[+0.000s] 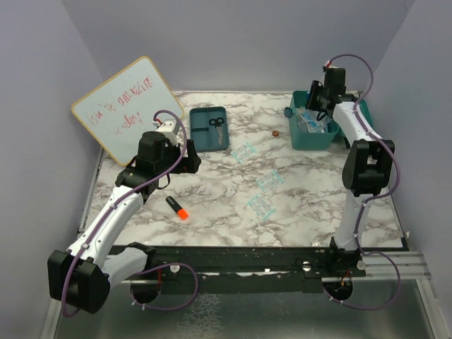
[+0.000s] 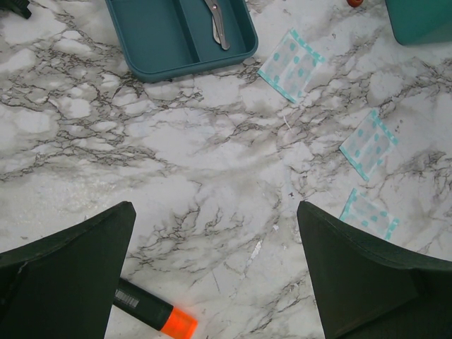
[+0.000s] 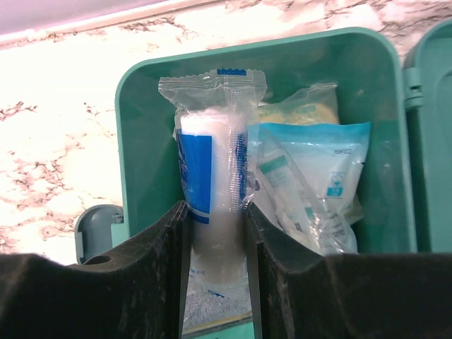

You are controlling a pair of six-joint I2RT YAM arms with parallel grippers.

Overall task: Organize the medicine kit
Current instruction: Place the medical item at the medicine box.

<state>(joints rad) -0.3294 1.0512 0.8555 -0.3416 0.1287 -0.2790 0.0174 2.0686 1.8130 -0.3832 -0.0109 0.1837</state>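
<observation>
Right wrist view: my right tool (image 3: 215,212) clasps a soft-looking, clear-wrapped white roll (image 3: 212,141) mid-body inside the stiff teal-green plastic medicine kit (image 3: 147,162), far right on the marbled surface (image 3: 56,141); likely light, slippery; my left tool (image 2: 215,208) gapes empty.

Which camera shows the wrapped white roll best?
Right wrist view. The roll stands big in the middle, squeezed by the right claw, with the kit behind it. The top view shows that claw over the kit, but the roll is too small to make out. The left wrist view shows only a kit corner, no roll.
</observation>
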